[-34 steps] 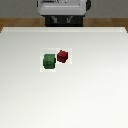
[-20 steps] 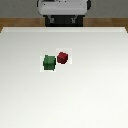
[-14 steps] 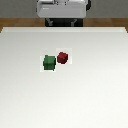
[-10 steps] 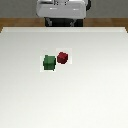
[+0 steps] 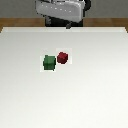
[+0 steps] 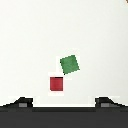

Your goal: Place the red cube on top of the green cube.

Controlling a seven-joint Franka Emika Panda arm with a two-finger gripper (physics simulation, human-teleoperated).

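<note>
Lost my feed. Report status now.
Fingers open, holding nothing, high above the table. Red cube on the table beside the green cube, not stacked. Nothing in the way.

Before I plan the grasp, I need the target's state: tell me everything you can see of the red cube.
The red cube is small, dark red and matte, with plain faces and no markings. It sits flat on the white table, turned slightly askew. It looks a little smaller than the green cube, which lies close on the exterior view's left; they nearly meet at a corner, and contact cannot be told. Nothing rests on it, and the gripper is not on it.
</note>
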